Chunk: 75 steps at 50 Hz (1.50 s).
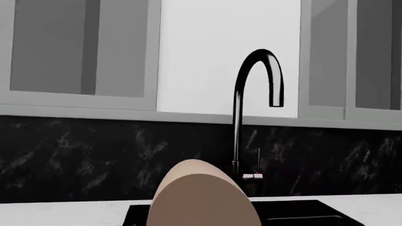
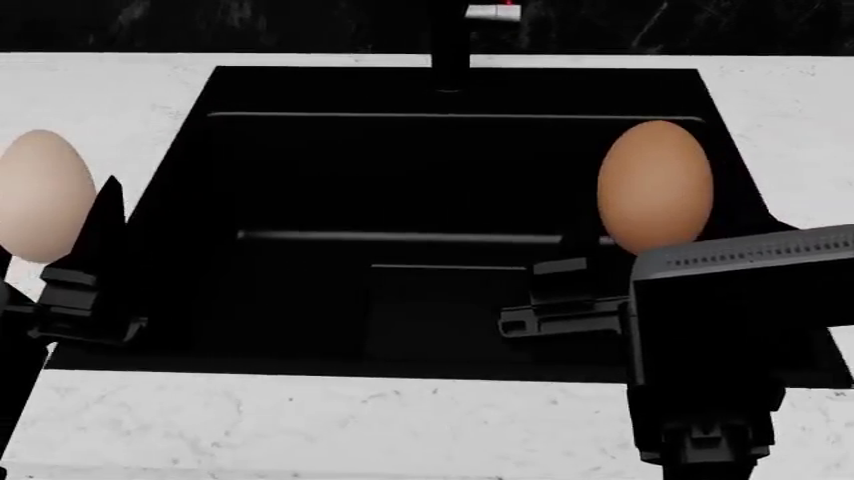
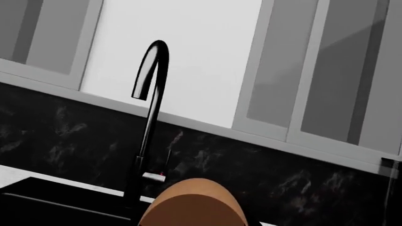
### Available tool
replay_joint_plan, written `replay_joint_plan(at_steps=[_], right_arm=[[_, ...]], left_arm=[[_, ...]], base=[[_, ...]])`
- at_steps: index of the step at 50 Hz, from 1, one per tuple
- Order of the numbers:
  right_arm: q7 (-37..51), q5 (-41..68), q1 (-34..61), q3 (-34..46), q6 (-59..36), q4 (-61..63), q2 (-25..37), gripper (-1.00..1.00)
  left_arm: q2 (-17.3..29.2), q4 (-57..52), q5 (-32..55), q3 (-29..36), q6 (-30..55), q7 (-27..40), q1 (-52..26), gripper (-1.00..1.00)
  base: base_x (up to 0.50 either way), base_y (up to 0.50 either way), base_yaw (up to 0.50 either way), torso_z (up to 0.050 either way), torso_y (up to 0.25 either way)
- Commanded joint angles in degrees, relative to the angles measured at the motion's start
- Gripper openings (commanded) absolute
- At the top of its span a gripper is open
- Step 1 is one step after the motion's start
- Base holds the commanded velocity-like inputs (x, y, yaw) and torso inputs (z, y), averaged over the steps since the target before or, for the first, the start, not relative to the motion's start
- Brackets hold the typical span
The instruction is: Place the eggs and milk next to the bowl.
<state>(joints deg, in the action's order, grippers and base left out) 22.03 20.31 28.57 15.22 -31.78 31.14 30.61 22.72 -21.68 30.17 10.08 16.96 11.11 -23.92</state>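
Note:
Two eggs show. The pale pinkish-beige egg (image 2: 40, 195) stands point-up at the far left, over the counter beside the sink, with my left gripper (image 2: 56, 262) shut on its lower part; one black finger (image 2: 103, 220) shows along its side. That egg (image 1: 202, 197) also fills the lower middle of the left wrist view. The orange-brown egg (image 2: 654, 185) is held upright over the sink's right side, my right gripper (image 2: 647, 252) shut on it. In the right wrist view this egg (image 3: 193, 205) hides the jaws. The milk and the bowl are out of view.
A black sink (image 2: 454, 92) is set into the white marble counter (image 2: 334, 420). A tall black gooseneck faucet (image 1: 238, 117) (image 3: 150, 117) rises behind it, against a dark marbled backsplash (image 1: 75, 155). Grey glass-front wall cabinets (image 1: 75, 47) hang above.

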Motion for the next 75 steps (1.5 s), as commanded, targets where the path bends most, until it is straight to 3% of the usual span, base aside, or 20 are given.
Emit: replay_joint_plan(at_steps=[1, 75], right_arm=[[-2.36, -1.51, -0.08, -1.42, 0.15, -0.11, -1.09, -1.00], [-1.74, -0.41, -1.75, -1.60, 0.89, 1.09, -0.59, -1.00]], left_arm=[[-1.21, -0.07, 2.05, -1.87, -0.67, -1.28, -0.26, -1.00], [-0.12, -0.37, 1.49, -0.60, -1.25, -0.11, -0.07, -1.00]], base=[[0.00, 0.50, 0.00, 0.000, 0.000], [0.00, 0.50, 0.00, 0.000, 0.000]])
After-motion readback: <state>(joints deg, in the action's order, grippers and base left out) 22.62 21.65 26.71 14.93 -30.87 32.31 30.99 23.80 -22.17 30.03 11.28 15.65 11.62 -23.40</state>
